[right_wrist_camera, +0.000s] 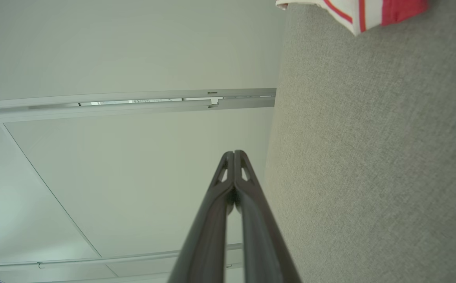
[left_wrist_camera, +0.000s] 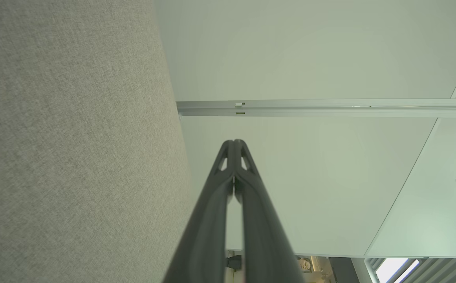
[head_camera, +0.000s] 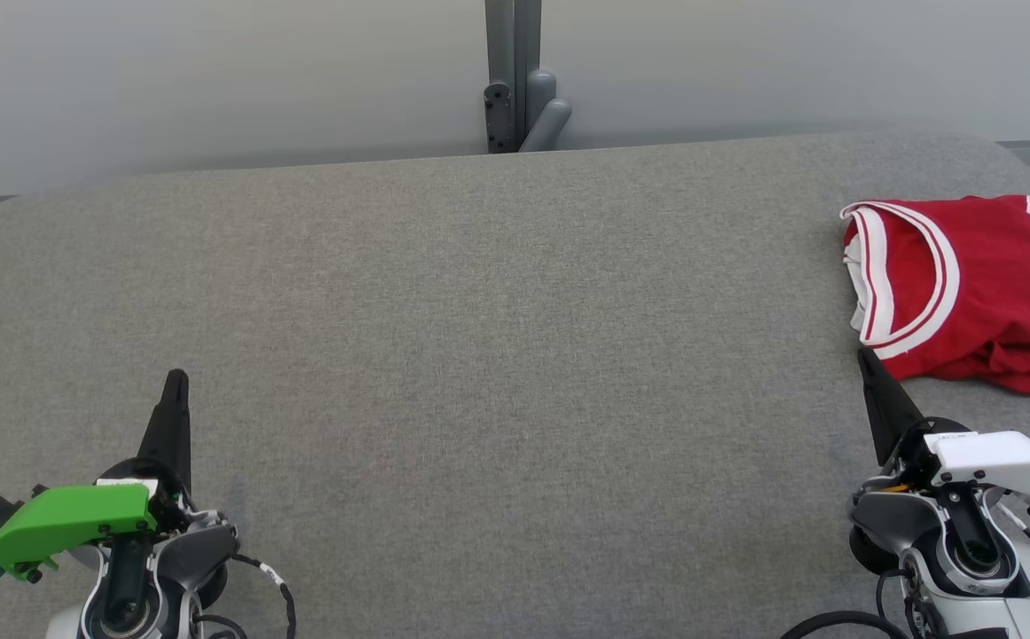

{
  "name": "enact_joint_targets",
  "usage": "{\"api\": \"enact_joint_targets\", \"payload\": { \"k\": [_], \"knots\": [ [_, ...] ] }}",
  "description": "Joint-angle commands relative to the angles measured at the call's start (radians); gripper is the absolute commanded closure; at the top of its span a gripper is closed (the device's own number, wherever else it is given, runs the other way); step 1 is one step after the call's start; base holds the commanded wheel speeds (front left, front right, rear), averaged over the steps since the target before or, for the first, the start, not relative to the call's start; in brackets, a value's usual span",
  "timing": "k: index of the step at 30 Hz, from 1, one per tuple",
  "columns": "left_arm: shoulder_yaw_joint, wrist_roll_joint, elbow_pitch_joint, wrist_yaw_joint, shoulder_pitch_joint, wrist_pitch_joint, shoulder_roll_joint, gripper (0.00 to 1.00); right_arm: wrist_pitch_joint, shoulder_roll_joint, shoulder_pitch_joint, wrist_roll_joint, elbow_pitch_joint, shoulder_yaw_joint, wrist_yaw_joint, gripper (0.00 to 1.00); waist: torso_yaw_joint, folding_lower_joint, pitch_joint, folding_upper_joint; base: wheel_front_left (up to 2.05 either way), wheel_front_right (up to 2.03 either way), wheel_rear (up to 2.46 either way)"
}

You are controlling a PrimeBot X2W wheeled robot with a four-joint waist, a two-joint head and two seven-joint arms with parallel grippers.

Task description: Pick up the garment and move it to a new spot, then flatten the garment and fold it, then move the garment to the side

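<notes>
Bright, even light; soft shadows; sharp

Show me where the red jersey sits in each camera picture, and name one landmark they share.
Head view: red jersey at the right edge, cut off by the frame.
Left wrist view: grey fabric table at left, pale wall beyond.
Right wrist view: red jersey at the top edge, right of centre.
Shared landmark: the grey fabric table.
</notes>
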State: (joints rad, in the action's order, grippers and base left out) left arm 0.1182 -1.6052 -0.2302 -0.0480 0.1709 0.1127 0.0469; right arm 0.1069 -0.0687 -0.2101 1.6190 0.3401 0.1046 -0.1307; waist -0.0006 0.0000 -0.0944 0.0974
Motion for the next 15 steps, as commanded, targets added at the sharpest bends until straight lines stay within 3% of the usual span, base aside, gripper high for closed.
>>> {"api": "enact_joint_targets", "payload": {
  "k": [1, 15],
  "knots": [
    [0.001, 0.001, 0.002, 0.001, 0.011, -0.001, 0.006, 1.00, -0.003, -0.003, 0.000, 0.009, 0.000, -0.002, 0.000, 1.00, 0.000, 0.0000, 0.000, 0.0000, 0.00, 0.00, 0.00],
    [0.001, 0.001, 0.002, 0.001, 0.011, -0.001, 0.006, 1.00, -0.006, -0.006, 0.001, 0.011, 0.000, -0.006, 0.000, 1.00, 0.000, 0.0000, 0.000, 0.0000, 0.00, 0.00, 0.00]
  ]
}}
